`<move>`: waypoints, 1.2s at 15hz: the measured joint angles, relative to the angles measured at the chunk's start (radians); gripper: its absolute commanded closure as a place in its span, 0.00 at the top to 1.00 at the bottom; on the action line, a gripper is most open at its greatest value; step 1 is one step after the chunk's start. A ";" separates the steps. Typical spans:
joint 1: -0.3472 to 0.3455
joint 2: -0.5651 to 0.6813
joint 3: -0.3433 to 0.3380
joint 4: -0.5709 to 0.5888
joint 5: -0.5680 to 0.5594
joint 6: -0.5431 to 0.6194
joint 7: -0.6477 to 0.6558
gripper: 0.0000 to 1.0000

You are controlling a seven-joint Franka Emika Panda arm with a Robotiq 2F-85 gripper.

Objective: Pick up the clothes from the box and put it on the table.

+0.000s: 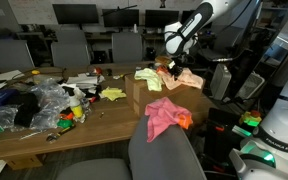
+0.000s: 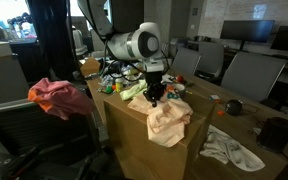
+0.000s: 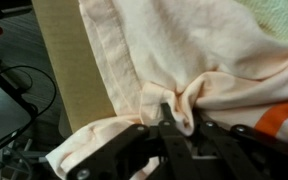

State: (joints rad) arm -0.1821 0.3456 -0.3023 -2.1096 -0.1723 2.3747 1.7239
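A peach-coloured cloth (image 2: 168,118) lies over the top and front edge of a cardboard box (image 2: 134,135); it also shows in an exterior view (image 1: 184,79) and fills the wrist view (image 3: 174,60). My gripper (image 3: 170,122) is down on the cloth and shut on a bunched fold of it. In both exterior views the gripper (image 2: 154,93) (image 1: 174,63) sits right at the cloth on the box. A light green cloth (image 2: 134,90) (image 1: 146,74) lies on the box beside it.
A pink cloth (image 1: 164,118) (image 2: 52,95) hangs over a chair back. A white cloth (image 2: 234,150) lies on the table by the box. The wooden table (image 1: 94,125) holds a cluttered pile of bags and small items (image 1: 39,100). Office chairs and monitors stand behind.
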 measured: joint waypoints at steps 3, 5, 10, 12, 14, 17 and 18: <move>-0.006 -0.013 0.026 -0.004 0.096 0.002 -0.108 0.02; -0.013 -0.039 0.053 -0.017 0.183 0.003 -0.221 0.02; -0.013 -0.175 0.097 -0.100 0.345 0.003 -0.492 0.02; -0.013 -0.238 0.102 -0.140 0.415 0.002 -0.610 0.02; -0.013 -0.298 0.103 -0.178 0.481 -0.001 -0.735 0.02; -0.013 -0.382 0.102 -0.229 0.563 -0.024 -0.917 0.02; -0.013 -0.407 0.100 -0.242 0.590 -0.039 -0.977 0.02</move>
State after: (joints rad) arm -0.1955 -0.0619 -0.2019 -2.3517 0.4176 2.3357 0.7473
